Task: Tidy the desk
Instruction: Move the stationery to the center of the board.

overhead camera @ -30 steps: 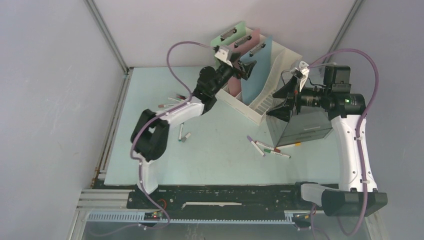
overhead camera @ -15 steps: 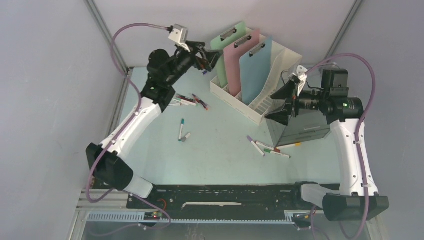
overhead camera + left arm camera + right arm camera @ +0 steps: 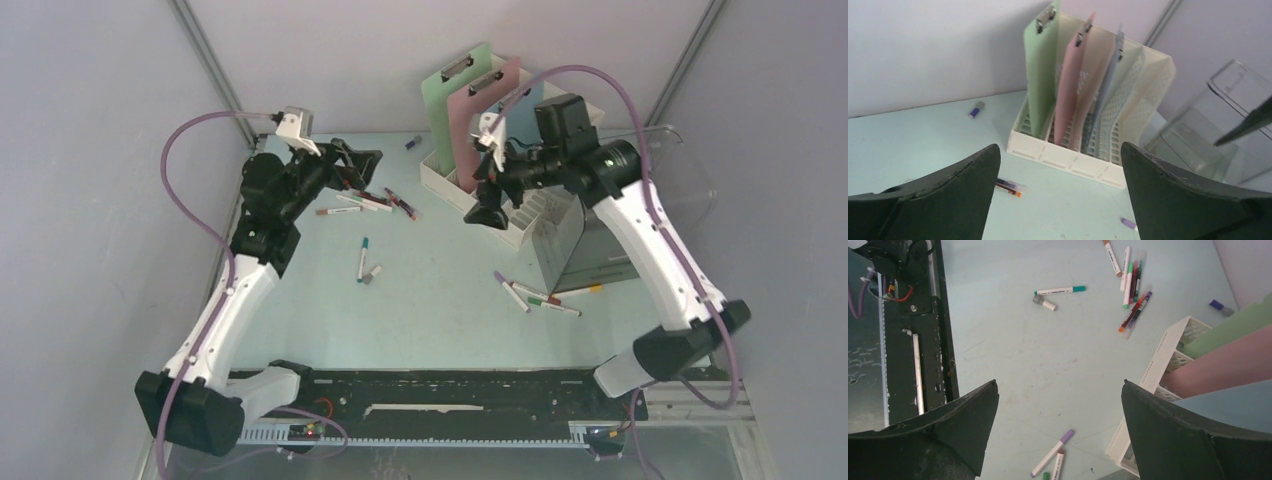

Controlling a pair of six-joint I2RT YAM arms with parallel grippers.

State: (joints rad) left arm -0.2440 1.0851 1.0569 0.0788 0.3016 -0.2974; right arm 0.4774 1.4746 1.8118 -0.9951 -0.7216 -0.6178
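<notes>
With left pincer [image 3: 1059, 147] and right pincer [image 3: 1059, 382] gaping empty, we judge the loose markers [image 3: 378, 201] on the table [image 3: 440, 250] light, stiff, apt to roll, best pinched mid-barrel.

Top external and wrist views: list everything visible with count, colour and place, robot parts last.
Flat tabletop desk: one, pale mint-blue, under everything.
Slotted plastic file rack: one, cream, far centre.
Clipboards: three, green, pink, blue, upright in the rack.
Clear plastic bin: one, colourless, right of the rack.
Marker pens: about a dozen, mixed caps; cluster far left, two mid-desk, cluster by the bin.
Short purple piece: one, far edge.
Arms: two, white and black; left arm, right arm.
Grippers: two, dark, open, empty; left gripper, right gripper.
</notes>
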